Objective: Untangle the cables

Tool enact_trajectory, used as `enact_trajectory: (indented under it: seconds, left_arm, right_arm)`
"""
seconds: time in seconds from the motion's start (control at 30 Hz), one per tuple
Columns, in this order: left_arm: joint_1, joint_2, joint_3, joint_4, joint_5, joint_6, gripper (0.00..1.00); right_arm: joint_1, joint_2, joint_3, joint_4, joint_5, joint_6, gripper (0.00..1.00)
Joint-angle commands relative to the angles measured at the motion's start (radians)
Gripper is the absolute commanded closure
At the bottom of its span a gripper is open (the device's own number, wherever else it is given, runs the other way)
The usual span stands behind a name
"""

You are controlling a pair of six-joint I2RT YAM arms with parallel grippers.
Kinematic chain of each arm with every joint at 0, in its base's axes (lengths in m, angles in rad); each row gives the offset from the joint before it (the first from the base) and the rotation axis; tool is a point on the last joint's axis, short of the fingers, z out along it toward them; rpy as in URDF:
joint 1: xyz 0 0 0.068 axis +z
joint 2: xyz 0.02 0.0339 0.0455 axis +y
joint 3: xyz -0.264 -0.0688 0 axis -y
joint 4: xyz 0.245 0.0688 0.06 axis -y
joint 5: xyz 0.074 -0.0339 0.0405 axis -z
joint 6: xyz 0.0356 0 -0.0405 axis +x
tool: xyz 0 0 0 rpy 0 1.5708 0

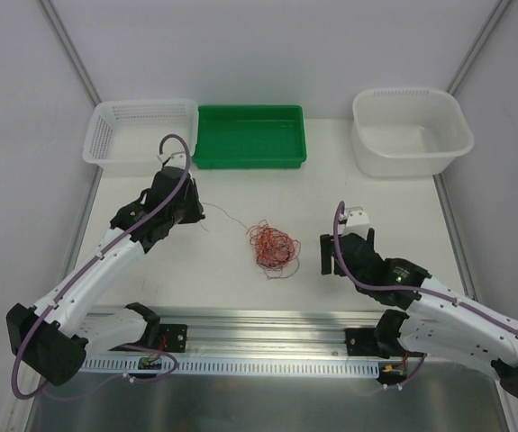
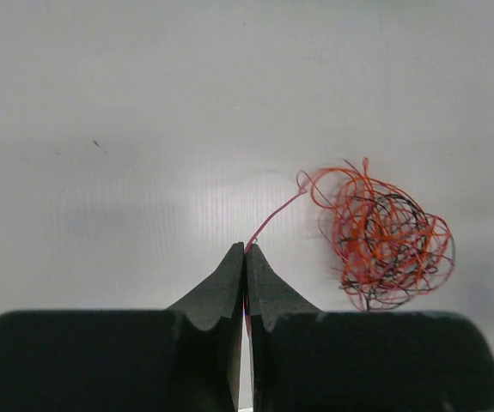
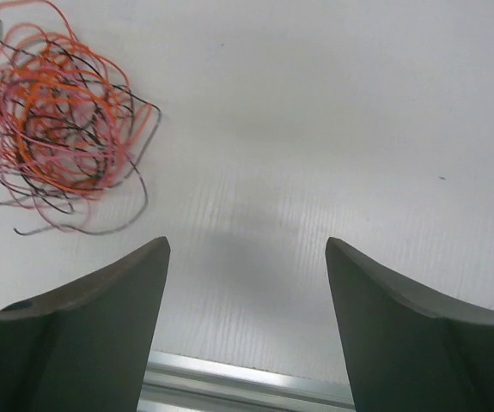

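The fist-like tangle of hair-thin orange-red, pinkish and black cables (image 1: 272, 246) lay bunched on the white table surface (image 1: 268, 184), between the two arms. One reddish strand (image 2: 274, 219) led out to the left gripper (image 2: 245, 249), whose fingers were pressed together on it, apparently to draw it free. The right gripper (image 3: 247, 245) stood near the tangle's other side, jaws wide apart and empty, seemingly positioned to seize the bundle.

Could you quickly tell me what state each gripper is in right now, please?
Left gripper: closed, pinching a thin pinkish-red strand from the tangle of orange-red and black wires.
Right gripper: open, holding nothing.
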State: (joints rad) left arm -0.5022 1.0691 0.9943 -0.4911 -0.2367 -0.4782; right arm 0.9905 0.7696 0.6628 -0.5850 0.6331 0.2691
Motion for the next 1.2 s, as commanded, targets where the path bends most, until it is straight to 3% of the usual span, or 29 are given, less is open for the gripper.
enact_trajectory:
  seconds: [0.0, 0.23, 0.47, 0.63, 0.83, 1.0, 1.1, 1.13, 1.17]
  left_arm:
    - [0.005, 0.005, 0.02, -0.014, 0.143, 0.085, 1.0]
    - [0.005, -0.053, -0.037, 0.011, 0.155, 0.145, 1.0]
    - [0.007, -0.126, -0.065, 0.019, -0.001, 0.164, 1.0]
    - [0.025, -0.162, -0.077, 0.019, -0.11, 0.148, 1.0]
    - [0.08, -0.202, -0.091, 0.031, -0.142, 0.132, 1.0]
    - [0.125, -0.224, -0.102, 0.039, -0.156, 0.125, 1.0]
    - [0.157, -0.219, -0.106, 0.04, -0.156, 0.124, 1.0]
    - [0.166, -0.218, -0.106, 0.04, -0.154, 0.122, 1.0]
    - [0.186, -0.216, -0.108, 0.04, -0.153, 0.122, 1.0]
  right_arm:
    - [0.0, 0.026, 0.044, 0.02, -0.094, -0.011, 0.22]
    - [0.02, 0.253, 0.228, 0.165, -0.231, -0.048, 0.22]
    - [0.048, 0.558, 0.414, 0.273, -0.274, -0.025, 0.21]
    - [0.068, 0.802, 0.53, 0.292, -0.202, 0.036, 0.21]
    - [0.073, 1.002, 0.647, 0.241, -0.124, 0.09, 0.23]
    - [0.073, 1.08, 0.637, 0.22, -0.115, 0.104, 0.33]
    - [0.071, 1.033, 0.577, 0.211, -0.079, 0.104, 0.51]
    - [0.071, 1.015, 0.542, 0.212, -0.066, 0.101, 0.65]
    - [0.069, 0.967, 0.526, 0.203, -0.056, 0.091, 0.72]
